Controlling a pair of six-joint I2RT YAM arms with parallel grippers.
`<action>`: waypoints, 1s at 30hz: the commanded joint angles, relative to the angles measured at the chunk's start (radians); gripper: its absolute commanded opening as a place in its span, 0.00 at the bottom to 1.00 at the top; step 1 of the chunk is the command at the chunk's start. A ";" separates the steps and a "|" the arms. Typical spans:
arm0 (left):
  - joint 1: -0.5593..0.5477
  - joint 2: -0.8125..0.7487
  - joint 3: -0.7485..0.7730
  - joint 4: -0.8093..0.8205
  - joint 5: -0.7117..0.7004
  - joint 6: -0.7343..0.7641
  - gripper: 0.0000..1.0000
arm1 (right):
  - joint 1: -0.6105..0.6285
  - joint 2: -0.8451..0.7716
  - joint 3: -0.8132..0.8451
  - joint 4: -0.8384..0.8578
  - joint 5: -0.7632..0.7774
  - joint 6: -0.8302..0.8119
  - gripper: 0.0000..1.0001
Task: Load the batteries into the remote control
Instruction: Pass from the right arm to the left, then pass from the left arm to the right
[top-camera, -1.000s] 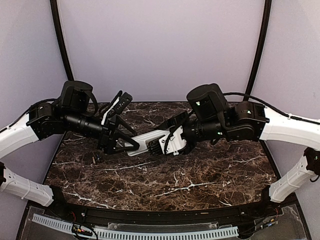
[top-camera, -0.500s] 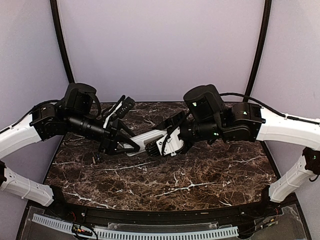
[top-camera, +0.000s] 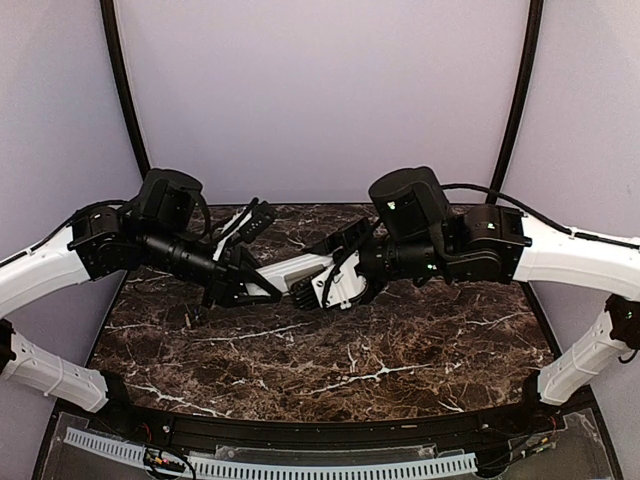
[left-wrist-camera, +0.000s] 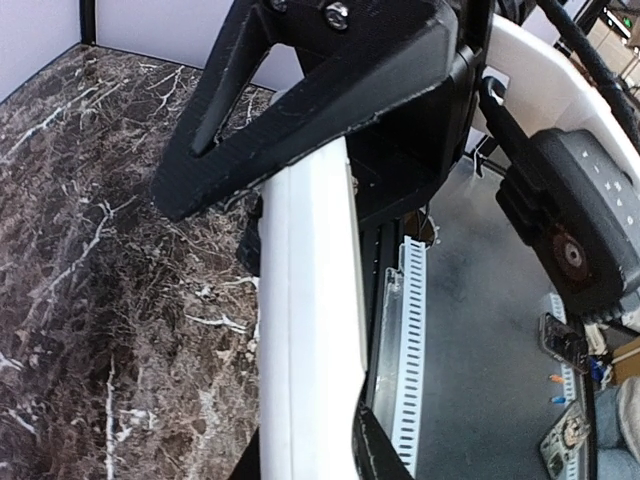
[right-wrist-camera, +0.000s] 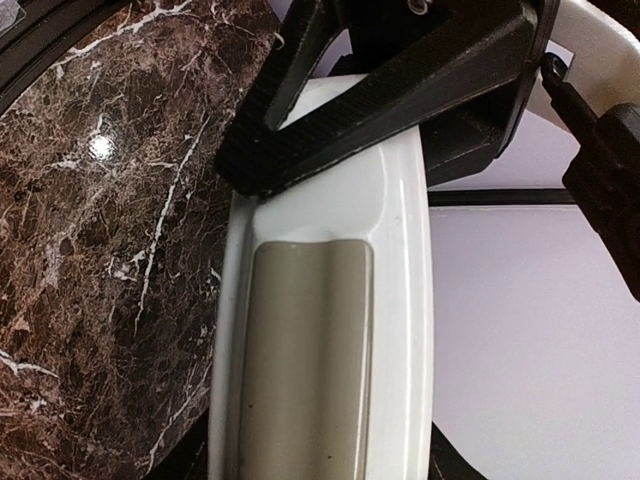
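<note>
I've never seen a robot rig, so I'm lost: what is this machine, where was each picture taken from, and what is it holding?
Two robot arms stand at a dark marble table. The wide picture comes from a fixed camera above and behind them; the close-ups come from a camera on each wrist. The left claw and right claw each grip one end of a white remote control. The right wrist view shows its smooth grey panel. No batteries are visible.
</note>
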 joint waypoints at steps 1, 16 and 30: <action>0.004 -0.027 0.003 -0.004 0.013 0.007 0.05 | 0.007 -0.032 0.003 0.086 0.001 -0.006 0.06; 0.004 -0.226 -0.159 0.372 -0.178 -0.079 0.00 | -0.030 -0.111 -0.064 0.353 -0.017 0.317 0.99; 0.003 -0.299 -0.402 1.053 -0.266 -0.251 0.00 | -0.162 -0.105 -0.147 0.839 -0.460 1.373 0.93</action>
